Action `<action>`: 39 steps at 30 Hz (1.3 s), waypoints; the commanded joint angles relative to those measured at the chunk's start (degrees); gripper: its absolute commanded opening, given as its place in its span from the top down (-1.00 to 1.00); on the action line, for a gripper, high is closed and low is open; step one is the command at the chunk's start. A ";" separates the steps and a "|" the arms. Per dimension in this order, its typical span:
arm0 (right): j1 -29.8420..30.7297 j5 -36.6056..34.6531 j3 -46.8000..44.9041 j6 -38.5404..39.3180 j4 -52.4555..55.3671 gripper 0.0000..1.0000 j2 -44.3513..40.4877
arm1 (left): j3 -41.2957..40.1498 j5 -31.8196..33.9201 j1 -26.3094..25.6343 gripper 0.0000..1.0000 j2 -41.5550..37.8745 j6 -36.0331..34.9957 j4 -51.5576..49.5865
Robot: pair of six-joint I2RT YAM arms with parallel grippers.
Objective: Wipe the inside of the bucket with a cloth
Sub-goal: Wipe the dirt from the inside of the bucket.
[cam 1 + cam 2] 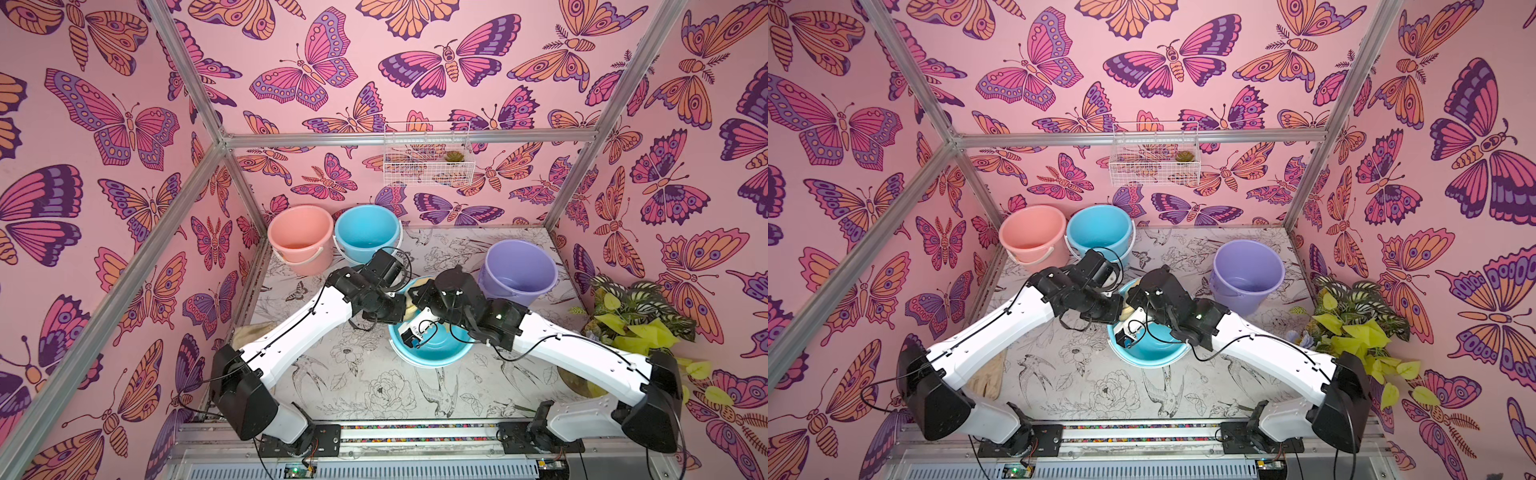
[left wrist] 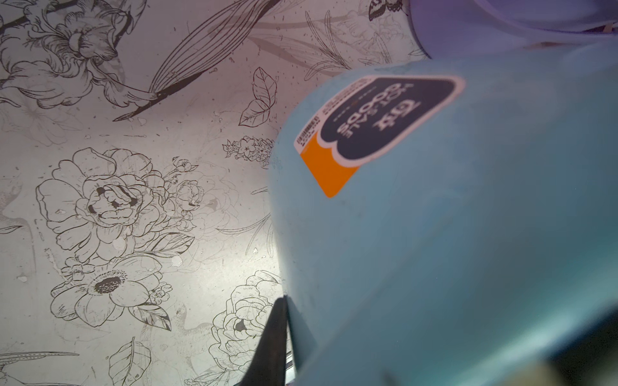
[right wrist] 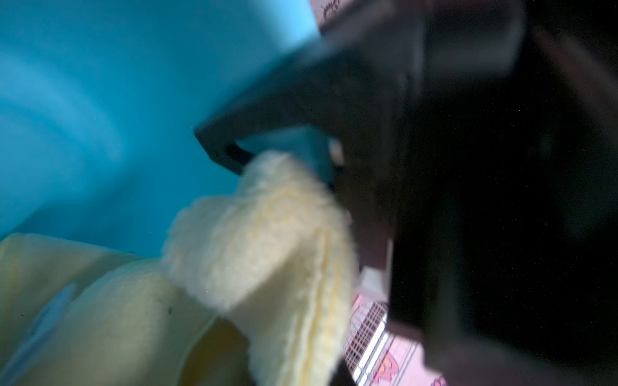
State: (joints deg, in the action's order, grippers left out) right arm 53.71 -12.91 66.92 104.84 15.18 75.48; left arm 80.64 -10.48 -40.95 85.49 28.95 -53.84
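Pinched the rim of the tipped blue bucket (image 1: 440, 353) at mid-table with the left gripper (image 1: 397, 311), closed hard on the plastic. Kept the pale yellow cloth (image 3: 267, 240) bunched inside that bucket in the right gripper (image 1: 415, 320), likewise clamped tight. Judged mid-wipe; called next for dragging the cloth round the inner wall while steadying the rim. Counted four buckets: the tipped one, a standing blue bucket (image 1: 365, 228), a pink bucket (image 1: 299, 232), a purple bucket (image 1: 519, 266). Counted one yellow cloth, one tan rag (image 1: 988, 376).
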 commanded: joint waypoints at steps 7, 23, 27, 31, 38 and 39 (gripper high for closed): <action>0.66 -11.78 -3.57 -7.85 10.81 1.00 -10.47 | 0.13 -1.13 -0.36 1.00 -1.95 -0.98 0.70; 11.35 -4.14 -4.92 -35.29 39.03 1.00 -15.63 | 0.99 0.46 -0.36 1.00 -1.57 -0.59 0.81; 14.09 2.70 -5.04 -41.50 37.26 1.00 -15.05 | 1.35 0.20 -0.36 1.00 -1.10 -0.58 0.82; 16.09 7.38 -5.77 -44.67 30.69 1.00 -12.41 | 1.62 0.02 -0.36 1.00 -1.16 -0.69 0.80; 16.70 14.63 -9.65 -47.68 7.96 1.00 -6.75 | 0.69 -0.24 -0.36 1.00 -1.96 0.21 0.85; 16.71 14.81 -10.16 -47.11 5.02 1.00 -5.77 | 0.50 -0.32 -0.36 1.00 -2.01 0.30 0.79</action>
State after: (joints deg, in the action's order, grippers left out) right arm 69.43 -4.62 58.35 59.96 31.70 67.70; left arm 80.64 -9.80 -41.65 85.49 27.22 -56.05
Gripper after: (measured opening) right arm 0.100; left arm 0.134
